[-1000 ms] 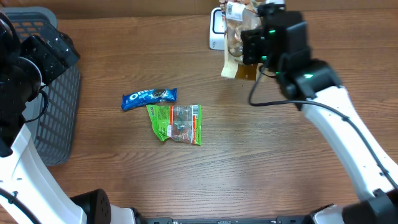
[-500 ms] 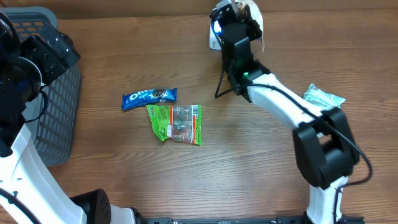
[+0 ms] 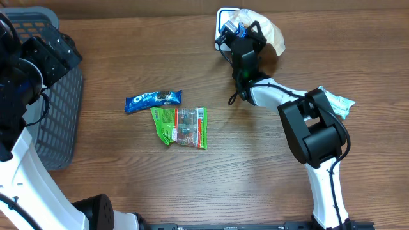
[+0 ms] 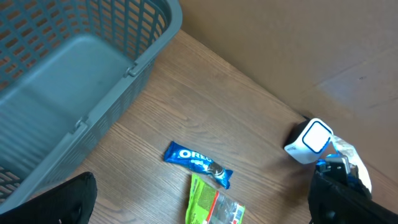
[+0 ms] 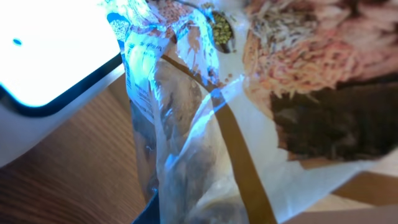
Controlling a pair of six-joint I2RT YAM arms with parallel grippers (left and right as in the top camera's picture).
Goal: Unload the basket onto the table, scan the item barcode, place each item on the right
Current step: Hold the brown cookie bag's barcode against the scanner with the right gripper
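- Overhead: your right gripper (image 3: 241,33) is pinched shut on the grain pouch (image 3: 265,32) and holds it right at the scanner (image 3: 222,19) by the table's far edge. The pouch looks like a light, soft film bag with loose filling, so expect it to sag and swing from a single pinch.
- Left wrist: your left gripper (image 4: 205,206) stands fully open and holds nothing. It is well apart from the pouch (image 4: 353,163), which sits just beside the scanner (image 4: 311,140).
- Right wrist: the pouch (image 5: 249,93) has its clear film bunched at the jaws, close to the scanner's lit face (image 5: 43,50). You cannot tell whether they touch. Glossy film slips and crinkles, so a flat seam edge is probably your best hold, not the filled belly. No barcode shows here.
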